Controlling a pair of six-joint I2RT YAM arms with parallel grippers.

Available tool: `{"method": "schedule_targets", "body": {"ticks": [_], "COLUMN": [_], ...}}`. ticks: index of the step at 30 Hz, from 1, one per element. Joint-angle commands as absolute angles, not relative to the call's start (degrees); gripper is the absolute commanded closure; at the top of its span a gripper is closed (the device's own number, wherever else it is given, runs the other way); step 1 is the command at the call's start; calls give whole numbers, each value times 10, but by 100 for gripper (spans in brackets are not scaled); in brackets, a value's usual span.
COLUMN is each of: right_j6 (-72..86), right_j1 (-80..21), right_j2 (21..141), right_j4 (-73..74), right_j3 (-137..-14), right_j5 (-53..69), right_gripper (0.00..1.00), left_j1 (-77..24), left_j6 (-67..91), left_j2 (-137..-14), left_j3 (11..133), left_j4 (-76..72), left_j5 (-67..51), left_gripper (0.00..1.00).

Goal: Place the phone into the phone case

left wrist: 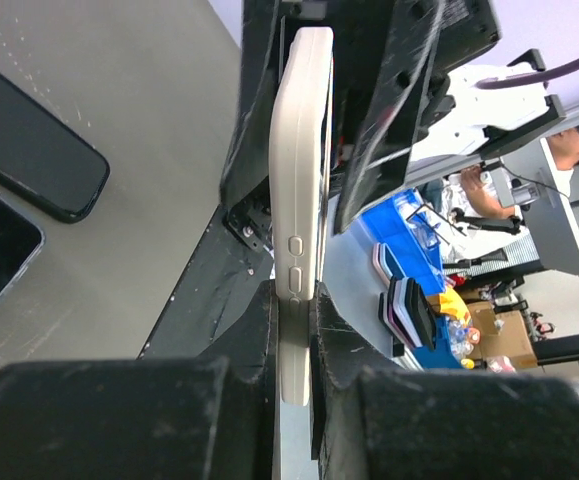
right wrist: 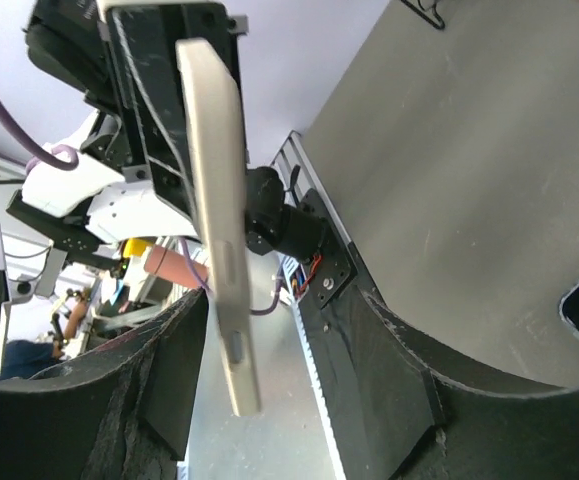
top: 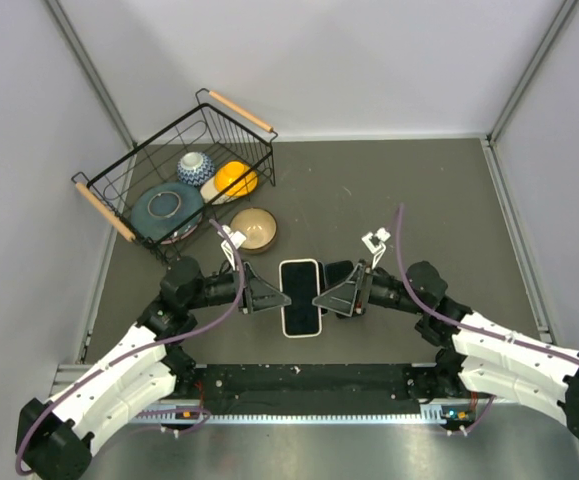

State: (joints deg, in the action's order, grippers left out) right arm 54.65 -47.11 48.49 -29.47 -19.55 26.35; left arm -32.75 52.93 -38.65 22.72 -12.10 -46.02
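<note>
— What does the left pincer point(top: 274, 297) have?
— It is clamped on the phone case point(top: 301, 298). Its two fingers press the case's broad faces from above and below at the long edge nearest that arm. The left wrist view shows the cream edge wedged tight between them.

— And the right pincer point(top: 327, 298)?
— Its jaws stand apart. They straddle the opposite long edge, one finger above the case and one below. In the right wrist view there is a gap on either side of the case.

— How does the case lie?
— It lies flat between the two sets of fingertips, with its broad dark face turned up. Its long axis runs crosswise to both pincers, from the arms' bases toward the far wall. One short end sticks out on the near side of the fingers and the other on the far side. The side buttons show on the cream edge in both wrist views.

— Is a phone in it?
— That cannot be told, because the upward face is simply dark. A black phone point(top: 339, 271) lies flat on the table point(top: 429, 200) beneath the right pincer's fingers, close beside the case. It also points lengthwise toward the far wall.
</note>
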Motion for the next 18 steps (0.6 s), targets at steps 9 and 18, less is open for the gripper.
{"method": "schedule_targets", "body": {"ticks": [9,18], "right_j6": [568,542], "right_j1": [-493,-494], "right_j2": [508,519], "right_j4": [-386,-338], "right_j3": [-182,-221], "right_j5": [274,230], "right_gripper": [57,100], "left_j1": [-326,-327], "left_j6": [525,479], "left_j2": [-387,-419], "left_j3": [234,245], "left_j4": [-150,-80], "left_j5": [-414,-379], "left_gripper": [100,100]}}
